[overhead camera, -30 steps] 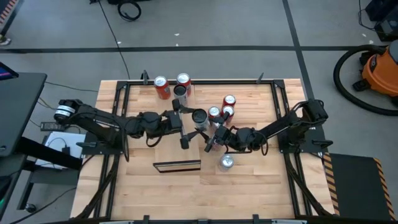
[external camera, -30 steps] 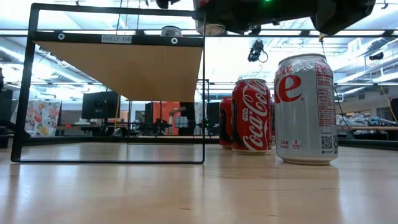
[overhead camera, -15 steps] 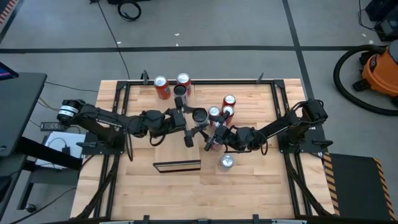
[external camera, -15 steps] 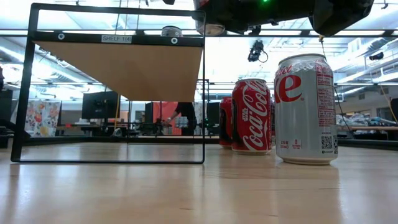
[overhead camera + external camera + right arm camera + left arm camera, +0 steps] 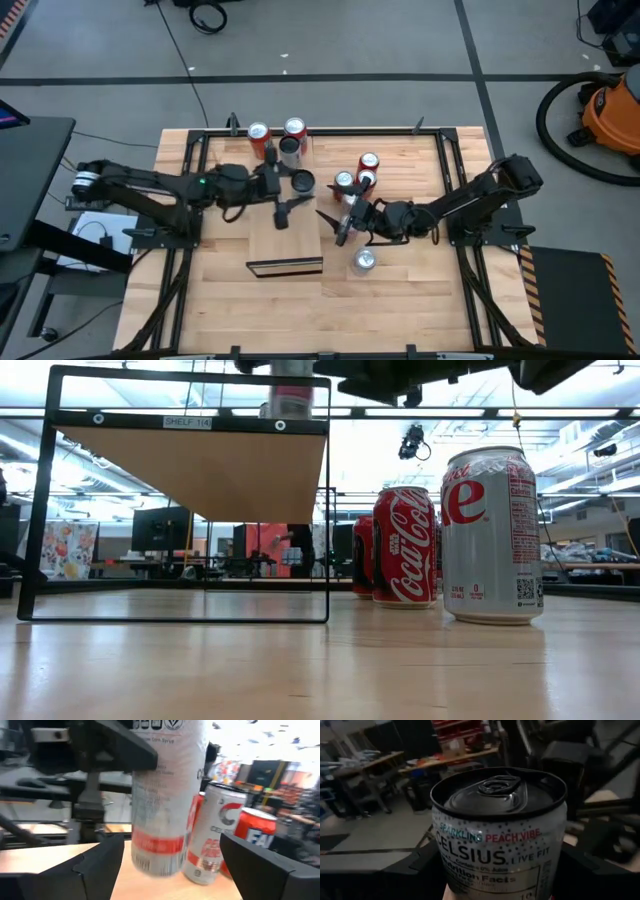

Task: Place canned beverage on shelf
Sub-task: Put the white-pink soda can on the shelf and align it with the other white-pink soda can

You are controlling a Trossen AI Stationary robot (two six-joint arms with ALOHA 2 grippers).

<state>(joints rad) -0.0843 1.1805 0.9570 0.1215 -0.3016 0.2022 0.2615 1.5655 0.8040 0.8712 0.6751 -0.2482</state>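
A white Celsius can [image 5: 497,845] hangs upright in my left gripper [image 5: 295,186], above the far end of the shelf [image 5: 285,238], a pale wood board in a black frame [image 5: 190,422]. In the low view the can's lower part [image 5: 290,392] shows above the shelf top. My right gripper [image 5: 332,226] stands open just right of the can, over the shelf's right edge. In the right wrist view the can [image 5: 162,810] hangs ahead of its spread fingers, untouched. My left gripper pinches the can's side wall [image 5: 442,867] between its two fingers, below the rim. The fingers come level from the table's left. The can stays upright, its bottom [image 5: 155,865] lifted clear of the wood.
Two red cans [image 5: 258,140] and a dark one [image 5: 290,148] stand at the far edge. Three more cans [image 5: 356,176] cluster right of the held one. A silver can [image 5: 365,261] stands near the shelf's right side, beside a Coca-Cola can [image 5: 405,547].
My left gripper has shut on the Celsius can, then drawn back toward the table's left with it. The can now hangs farther left, still upright. My right gripper has opened and lifted slightly.
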